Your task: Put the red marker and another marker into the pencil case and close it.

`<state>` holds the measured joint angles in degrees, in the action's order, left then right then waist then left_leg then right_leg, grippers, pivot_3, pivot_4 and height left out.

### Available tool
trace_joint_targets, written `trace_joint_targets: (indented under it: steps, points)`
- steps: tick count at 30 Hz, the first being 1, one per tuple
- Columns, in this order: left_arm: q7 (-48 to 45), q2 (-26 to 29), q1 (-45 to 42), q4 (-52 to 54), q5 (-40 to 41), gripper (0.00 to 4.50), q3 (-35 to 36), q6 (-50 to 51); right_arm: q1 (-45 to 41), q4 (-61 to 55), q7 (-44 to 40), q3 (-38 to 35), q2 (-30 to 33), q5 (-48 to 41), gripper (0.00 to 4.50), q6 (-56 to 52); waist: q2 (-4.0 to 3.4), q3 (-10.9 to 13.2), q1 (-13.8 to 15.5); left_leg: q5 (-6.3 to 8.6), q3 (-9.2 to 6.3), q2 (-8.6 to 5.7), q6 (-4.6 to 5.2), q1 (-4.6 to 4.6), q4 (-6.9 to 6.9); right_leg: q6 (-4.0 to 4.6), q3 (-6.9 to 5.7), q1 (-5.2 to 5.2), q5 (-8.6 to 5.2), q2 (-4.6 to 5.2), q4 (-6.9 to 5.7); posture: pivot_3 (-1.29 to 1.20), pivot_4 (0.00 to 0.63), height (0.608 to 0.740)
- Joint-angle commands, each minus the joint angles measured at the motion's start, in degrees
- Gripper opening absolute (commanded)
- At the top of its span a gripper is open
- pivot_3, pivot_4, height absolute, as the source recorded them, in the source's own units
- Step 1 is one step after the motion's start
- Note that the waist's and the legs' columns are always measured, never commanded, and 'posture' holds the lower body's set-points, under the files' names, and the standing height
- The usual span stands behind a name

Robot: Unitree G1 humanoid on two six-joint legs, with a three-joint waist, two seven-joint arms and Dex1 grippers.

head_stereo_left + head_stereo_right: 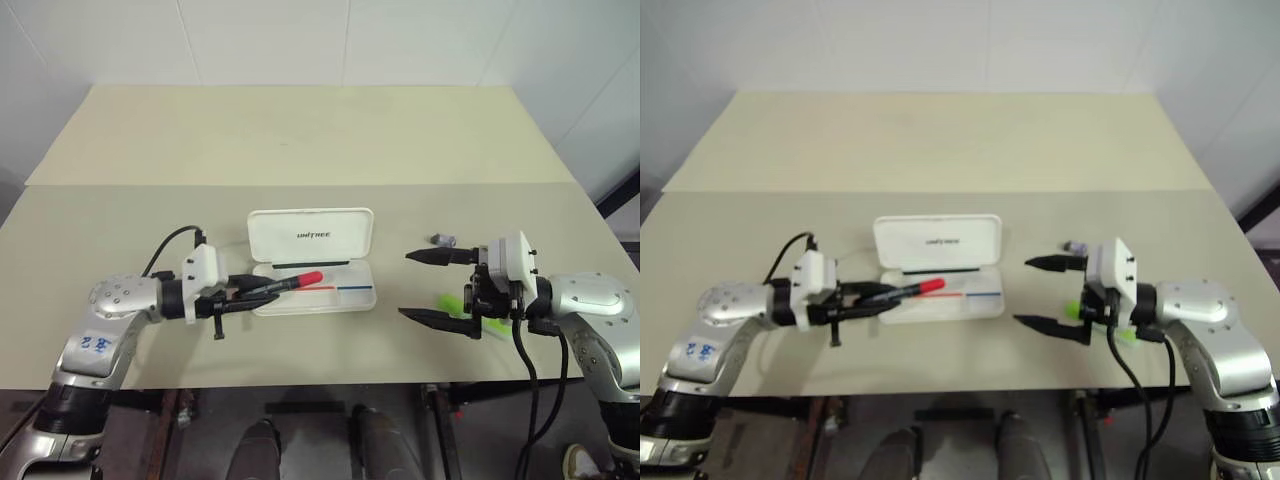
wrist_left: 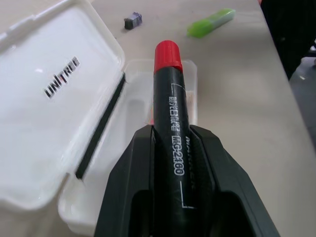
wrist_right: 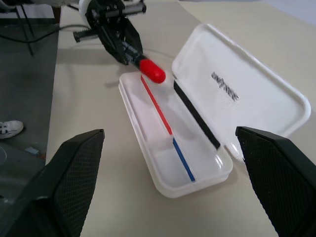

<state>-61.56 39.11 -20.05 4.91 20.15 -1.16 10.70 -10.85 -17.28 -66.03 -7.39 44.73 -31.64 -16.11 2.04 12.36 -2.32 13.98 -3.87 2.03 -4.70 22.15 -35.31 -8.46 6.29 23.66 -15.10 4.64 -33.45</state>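
Counter carries the white pencil case near the middle of its front half, lid open, tray empty. Left gripper, fingers clamped on the red marker, holds its red cap over the tray's left end, so nothing is stowed yet. Right gripper hangs wide open and empty above the green highlighter toward the front right edge, partly hiding it. Small purple object looks like an eraser.

Robot test lab or demo room, not home. Evidence: two plain beige tables pushed end to end, bare white walls behind, dark floor below. Tabletop nearly bare (staged look): white pencil case lettered "UNITREE", few small items around it. Black cables hang off robot's arms.
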Motion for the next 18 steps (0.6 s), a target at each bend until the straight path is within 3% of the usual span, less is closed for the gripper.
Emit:
trace_joint_targets:
  steps: [1, 17, 18]
  points:
    - [0.73, -1.49, -4.10, -2.92, -3.10, 0.57, -2.50, -1.74, 1.38, -1.99, 1.00, -2.71, 0.81, -0.23, 4.50, 0.89, 0.00, 0.00, 0.26, 0.00, 0.00, 0.00, 0.00, 0.00, -0.03, -0.01, 0.00, -0.01, 0.01, 0.00, -0.01, 0.00, 0.150, 0.740]
    - [1.72, -6.24, -12.13, -15.98, -10.69, 0.57, -6.68, -9.81, 3.69, -9.13, 6.86, -4.18, -0.11, -2.16, 4.50, -0.83, 0.00, 0.00, 0.67, 0.00, 0.00, 0.00, 0.00, 0.05, -0.21, -0.07, 0.00, -0.04, 0.04, -0.01, -0.05, 0.00, 0.150, 0.740]
    - [1.39, -6.54, -12.34, -16.34, -10.60, 1.30, -6.80, -9.97, 3.67, -9.32, 7.12, -4.10, -0.11, -2.22, 4.50, -0.92, 0.00, 0.00, 0.67, 0.00, 0.00, -0.01, 0.00, 0.04, -0.21, -0.08, 0.01, -0.05, 0.04, -0.01, -0.05, 0.00, 0.150, 0.740]
